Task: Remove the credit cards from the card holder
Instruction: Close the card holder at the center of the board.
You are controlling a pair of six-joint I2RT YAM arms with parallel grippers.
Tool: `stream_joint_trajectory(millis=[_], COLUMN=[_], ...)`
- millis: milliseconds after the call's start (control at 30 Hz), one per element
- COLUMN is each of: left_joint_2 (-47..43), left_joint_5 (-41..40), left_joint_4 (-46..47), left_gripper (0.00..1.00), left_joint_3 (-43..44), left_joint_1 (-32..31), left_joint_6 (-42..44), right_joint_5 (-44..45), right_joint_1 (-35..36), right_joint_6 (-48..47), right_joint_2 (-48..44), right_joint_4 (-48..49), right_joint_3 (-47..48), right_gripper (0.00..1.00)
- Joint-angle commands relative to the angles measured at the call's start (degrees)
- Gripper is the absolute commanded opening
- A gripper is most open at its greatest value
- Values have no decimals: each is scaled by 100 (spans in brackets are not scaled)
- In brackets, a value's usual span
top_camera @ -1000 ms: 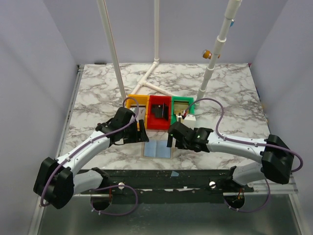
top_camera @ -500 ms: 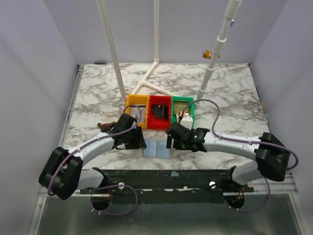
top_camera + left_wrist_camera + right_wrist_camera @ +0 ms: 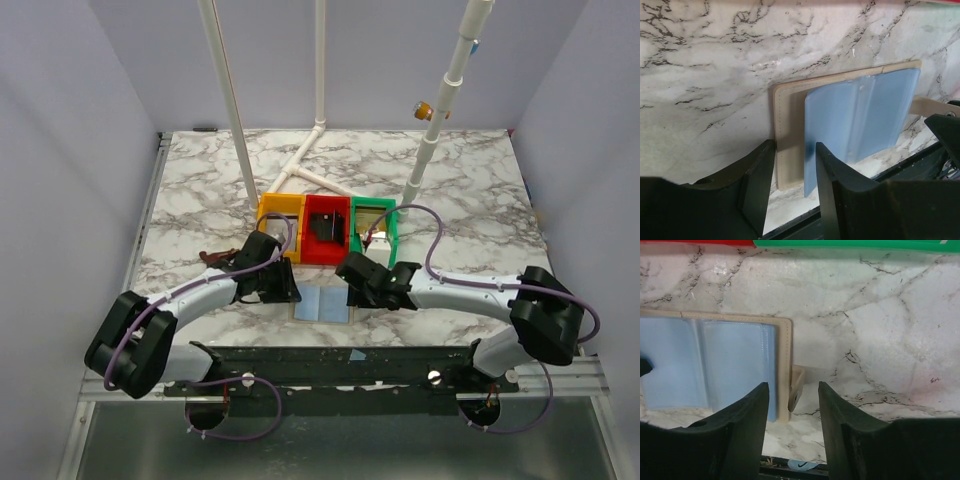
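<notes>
On the table (image 3: 200,190), left gripper (image 3: 795,152) and right gripper (image 3: 793,390) straddled opposite ends of the card holder (image 3: 860,115), jaws apart (likely to pin it).

The tan card holder (image 3: 322,304) lies open flat, pale-blue inside upward.

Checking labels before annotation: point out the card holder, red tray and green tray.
card holder (image 3: 322,304), top external view, on the blue sleeve pages.
red tray (image 3: 322,256), top external view, on its near wall.
green tray (image 3: 375,201), top external view, on its far rim.
</notes>
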Motion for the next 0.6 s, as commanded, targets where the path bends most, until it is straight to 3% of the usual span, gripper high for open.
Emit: stream_joint_trajectory(millis=[0, 300, 567], left_joint_2=[175, 84, 85], left_joint_5=[2, 322, 391], left_joint_4=[-18, 73, 114], left_gripper=[39, 28, 14], left_joint_3=[-96, -53, -66], left_joint_1=[9, 9, 9], left_joint_6=[53, -47, -70], right_joint_5=[66, -47, 24], right_joint_1=[-12, -8, -8], right_joint_6=[26, -38, -75], right_joint_2=[187, 570, 350], right_joint_4=[54, 184, 104], right_joint_3=[-81, -61, 41], right_gripper=[44, 26, 15])
